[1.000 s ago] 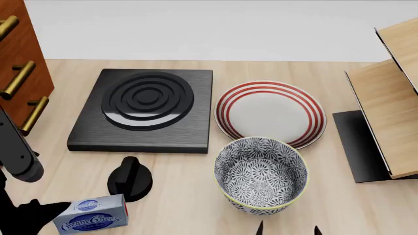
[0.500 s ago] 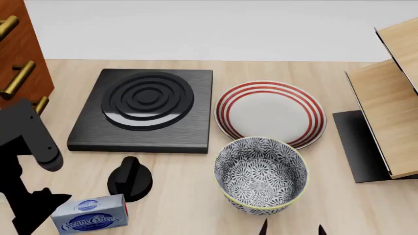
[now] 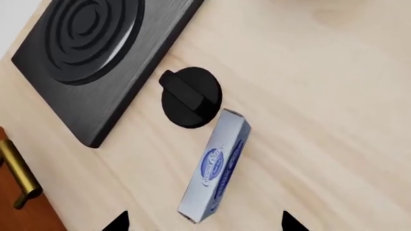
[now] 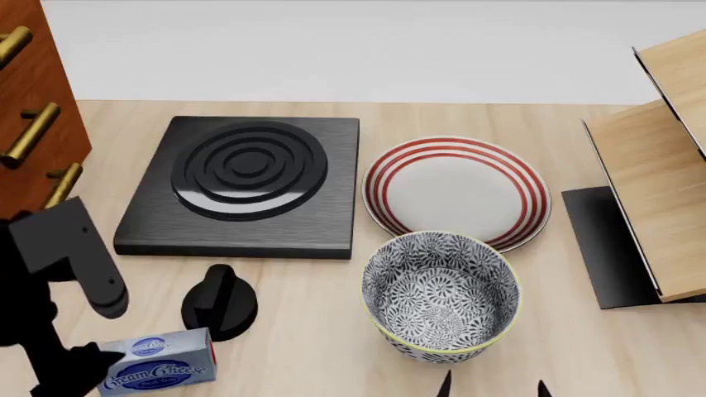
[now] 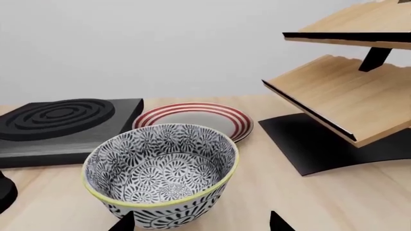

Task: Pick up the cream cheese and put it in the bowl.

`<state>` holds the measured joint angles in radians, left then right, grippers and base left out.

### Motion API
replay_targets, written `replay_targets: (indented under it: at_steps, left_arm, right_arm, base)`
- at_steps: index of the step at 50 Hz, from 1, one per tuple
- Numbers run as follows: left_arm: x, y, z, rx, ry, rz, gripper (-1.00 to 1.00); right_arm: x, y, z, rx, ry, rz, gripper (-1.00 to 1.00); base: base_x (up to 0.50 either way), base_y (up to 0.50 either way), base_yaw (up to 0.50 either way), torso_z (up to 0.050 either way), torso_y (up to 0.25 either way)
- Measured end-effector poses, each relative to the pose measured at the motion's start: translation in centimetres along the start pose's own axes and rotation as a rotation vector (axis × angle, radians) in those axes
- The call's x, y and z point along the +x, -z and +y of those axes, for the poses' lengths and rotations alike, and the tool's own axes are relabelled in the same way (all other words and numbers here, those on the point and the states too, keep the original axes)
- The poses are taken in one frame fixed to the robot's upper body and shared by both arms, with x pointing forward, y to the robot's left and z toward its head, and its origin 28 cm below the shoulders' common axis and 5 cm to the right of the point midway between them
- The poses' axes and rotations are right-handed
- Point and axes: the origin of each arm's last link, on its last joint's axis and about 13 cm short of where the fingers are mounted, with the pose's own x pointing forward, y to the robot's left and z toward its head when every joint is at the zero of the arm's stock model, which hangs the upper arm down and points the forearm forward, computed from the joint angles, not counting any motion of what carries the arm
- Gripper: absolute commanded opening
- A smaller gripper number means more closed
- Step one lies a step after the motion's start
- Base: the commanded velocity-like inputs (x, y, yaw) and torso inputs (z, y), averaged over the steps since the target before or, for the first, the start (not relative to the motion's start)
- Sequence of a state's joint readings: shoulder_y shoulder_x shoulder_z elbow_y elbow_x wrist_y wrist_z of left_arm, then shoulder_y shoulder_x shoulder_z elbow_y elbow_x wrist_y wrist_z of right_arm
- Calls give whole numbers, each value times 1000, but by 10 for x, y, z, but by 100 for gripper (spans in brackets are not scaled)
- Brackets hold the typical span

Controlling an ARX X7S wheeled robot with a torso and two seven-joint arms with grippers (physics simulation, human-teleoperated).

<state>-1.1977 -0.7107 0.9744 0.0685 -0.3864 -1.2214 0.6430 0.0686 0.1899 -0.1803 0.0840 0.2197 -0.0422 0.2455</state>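
Left wrist view: silver-grey, blue-logoed cream cheese (image 3: 216,166)

The cream cheese (image 4: 155,370) was seen as a silver-grey box with a blue oval logo and white script. The bowl (image 4: 441,295) was covered in a black-and-white floral pattern with a yellowish rim. The plate (image 4: 457,190) was white with red rings. The burner (image 4: 245,184) and knob (image 4: 218,304) were black, on a pale wood table (image 4: 320,339).

Only readable bit is "Cream Cheese" in white script across the blue oval on the small silver-grey box (image 4: 155,365), nothing else.
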Motion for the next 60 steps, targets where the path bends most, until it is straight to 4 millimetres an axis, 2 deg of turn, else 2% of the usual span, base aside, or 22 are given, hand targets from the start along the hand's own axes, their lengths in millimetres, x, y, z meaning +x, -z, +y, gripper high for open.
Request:
replay_targets:
  at_steps: [16, 32, 60]
  left_arm:
    - [14, 1, 3, 3, -10, 42, 100]
    - [44, 2, 14, 7, -9, 100, 100]
    - [67, 5, 14, 24, 14, 139, 100]
  right_arm:
    - [0, -1, -2, 2, 5, -5, 100]
    - [6, 7, -2, -3, 12, 20, 100]
    - [10, 11, -1, -6, 16, 35, 100]
  base:
    - [0, 0, 0, 0, 0]
    - [0, 0, 0, 0, 0]
    - [0, 0, 0, 0, 0]
